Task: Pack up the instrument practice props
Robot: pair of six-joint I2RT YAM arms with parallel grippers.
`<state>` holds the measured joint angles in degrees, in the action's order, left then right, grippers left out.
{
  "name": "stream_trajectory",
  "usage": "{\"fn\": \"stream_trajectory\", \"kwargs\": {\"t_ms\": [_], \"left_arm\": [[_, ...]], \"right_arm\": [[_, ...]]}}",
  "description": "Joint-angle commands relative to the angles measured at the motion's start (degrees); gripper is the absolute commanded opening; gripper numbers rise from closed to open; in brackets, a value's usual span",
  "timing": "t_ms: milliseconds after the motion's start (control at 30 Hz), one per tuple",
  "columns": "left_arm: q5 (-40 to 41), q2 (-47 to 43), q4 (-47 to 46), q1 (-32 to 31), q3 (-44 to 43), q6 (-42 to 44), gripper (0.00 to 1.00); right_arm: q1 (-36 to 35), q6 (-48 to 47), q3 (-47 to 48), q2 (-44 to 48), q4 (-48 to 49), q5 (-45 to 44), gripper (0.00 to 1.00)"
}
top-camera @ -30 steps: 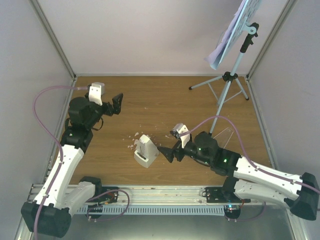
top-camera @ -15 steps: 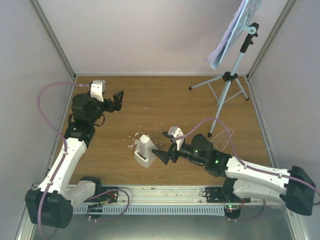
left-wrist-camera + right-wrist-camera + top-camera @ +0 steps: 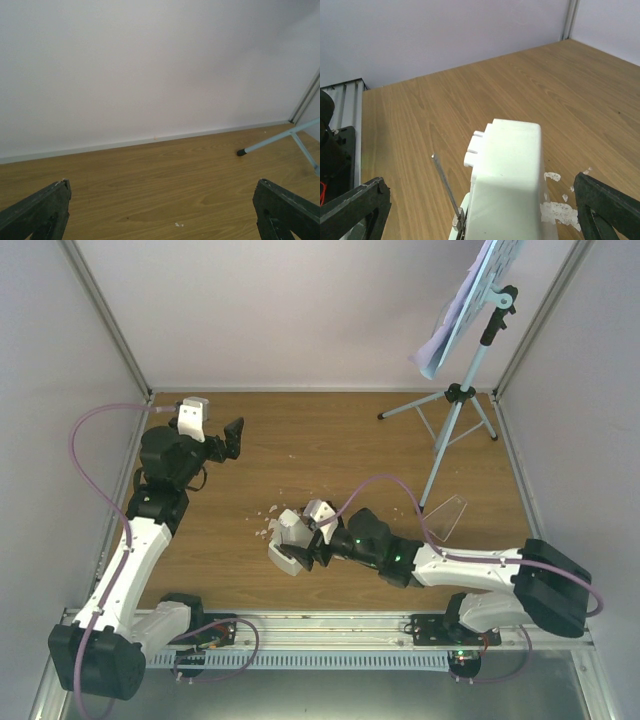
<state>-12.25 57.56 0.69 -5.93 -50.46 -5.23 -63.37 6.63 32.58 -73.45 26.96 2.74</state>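
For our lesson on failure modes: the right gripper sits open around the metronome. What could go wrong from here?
1. A thin rod sticks out beside the metronome, inside the open right gripper; closing could bend it.
2. Scraps lie round its base, so it may slide or tip when squeezed.
3. The tall stand holds tilted sheets; a wide arm swing might topple it.

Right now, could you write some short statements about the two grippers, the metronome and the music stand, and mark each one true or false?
1. The right gripper is open, with the metronome between its fingers. True.
2. The left gripper is shut on something. False: it is open and empty.
3. The music stand lies on its side. False: it stands upright on its legs.
4. The pages rest on the stand. True.
5. White scraps lie beside the metronome. True.
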Motion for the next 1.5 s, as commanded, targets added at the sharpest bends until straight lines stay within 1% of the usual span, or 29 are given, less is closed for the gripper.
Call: {"fn": "stream_trajectory", "kwargs": {"t_ms": [0,133,267,467,567,667,833,933,1033,1433,1467], "left_arm": [[2.2,-2.1,-2.8,0.3,-0.2,1.4,0.99],[1.4,-0.9,-2.1,0.3,-1.1,1.1,0.99],[0.9,-0.7,-1.7,0.3,-1.3,0.7,0.99],[0.9,-1.7,-1.8,0.3,-1.1,0.3,0.99],[1.1,-2.4,-2.2,0.3,-0.6,0.4,0.99],[0.8,-2.3,-2.2,0.3,-0.5,0.2,0.99],[0.5,-1.8,-2.0,0.3,-0.5,0.1,0.99],[0.4,-1.8,-2.0,0.3,-0.5,0.0,0.99],[0.5,-1.7,-2.0,0.3,-0.5,0.0,0.99],[-0.4,-1.4,-1.9,0.3,-0.7,0.2,0.99],[-0.5,-1.5,-1.9,0.3,-0.6,0.2,0.99]], "right_arm": [[-0.5,-1.3,0.6,-3.0,5.4,-1.4,1.00],[-0.5,-1.3,0.7,-5.1,7.1,-2.6,0.99],[-0.5,-1.3,0.7,-6.5,8.2,-5.7,1.00],[-0.5,0.0,2.1,-8.3,7.1,-7.7,0.99],[-0.6,0.5,1.6,-8.3,7.6,-8.3,0.97],[-0.5,1.3,1.7,-8.2,7.2,-8.5,0.89],[-0.5,1.9,1.3,-8.3,8.0,-8.5,0.79],[-0.5,2.0,0.9,-8.0,8.3,-8.5,0.75],[-0.5,1.9,0.6,-7.6,8.0,-8.3,0.73],[-0.5,3.5,-2.2,-5.5,8.5,-8.4,0.70],[-0.5,3.6,-2.2,-5.5,8.5,-8.5,0.69]]}}
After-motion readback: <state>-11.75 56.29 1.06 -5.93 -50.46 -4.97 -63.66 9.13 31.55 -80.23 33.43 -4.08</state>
